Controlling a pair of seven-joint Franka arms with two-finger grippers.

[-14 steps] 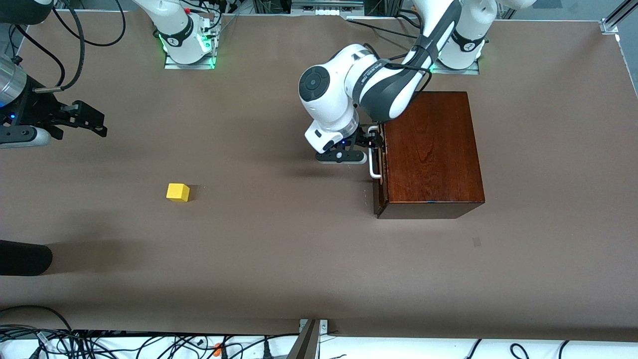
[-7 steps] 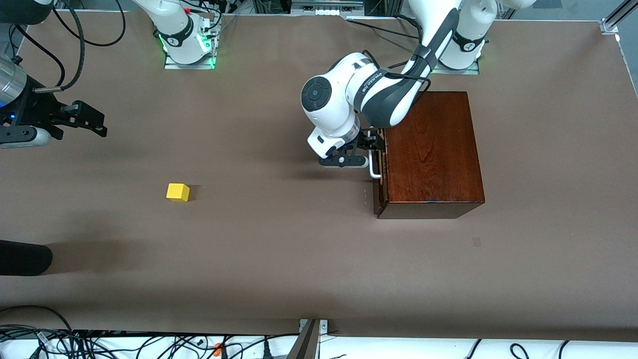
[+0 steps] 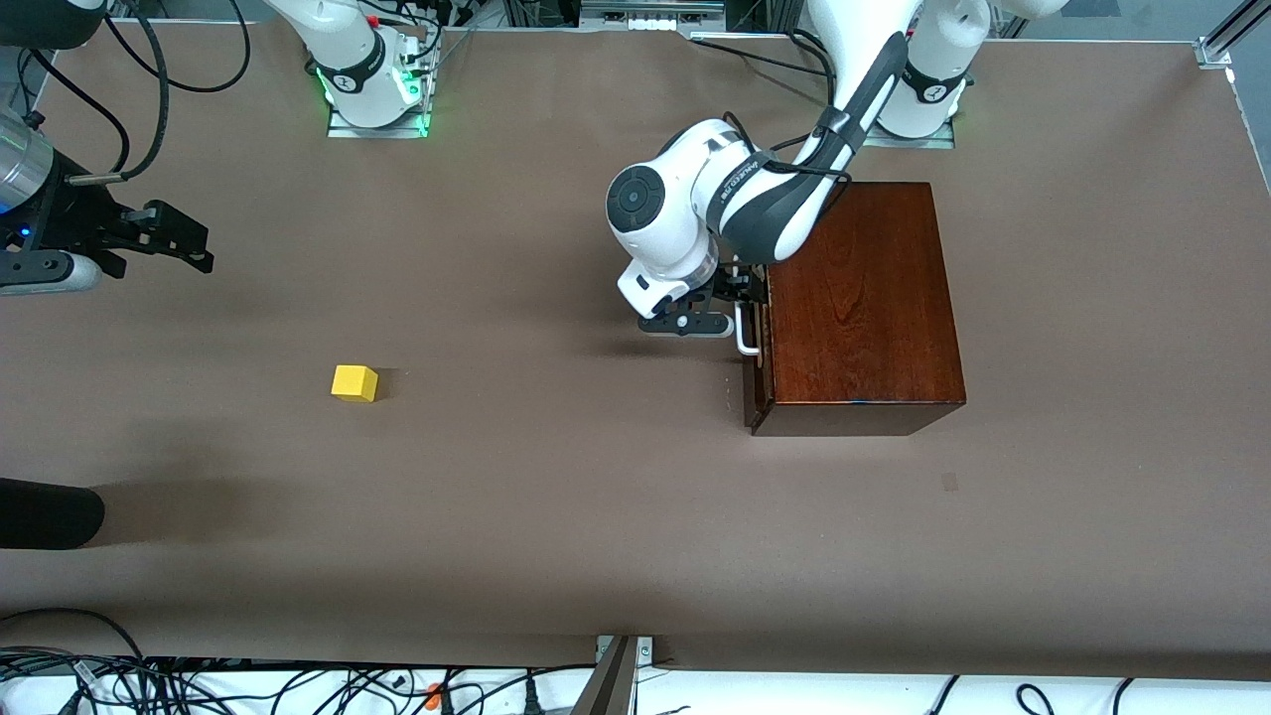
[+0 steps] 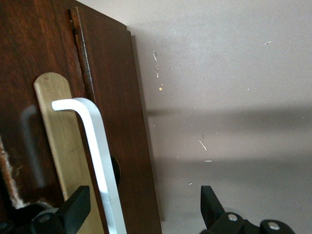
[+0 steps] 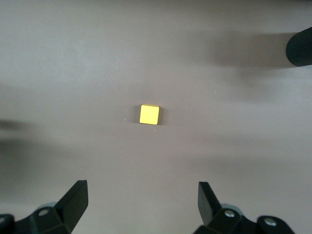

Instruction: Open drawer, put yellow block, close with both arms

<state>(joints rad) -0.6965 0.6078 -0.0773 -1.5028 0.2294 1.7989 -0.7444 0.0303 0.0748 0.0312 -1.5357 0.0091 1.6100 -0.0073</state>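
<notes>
Straddling the handle [image 4: 100, 161], seemingly untouched, left fingers [image 4: 73, 210].

Both glossy white robot arms [image 3: 695, 214] carry dark grey joint sections and round caps. Green lights glow at their bases. Black cables trail alongside.

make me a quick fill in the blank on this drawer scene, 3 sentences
1. The left gripper has its open fingers either side of the drawer's white ____.
2. The yellow block lies on the ____, apart from the wooden box.
3. The right gripper hangs ____ above the yellow block.

Missing words: handle; table; open
</notes>
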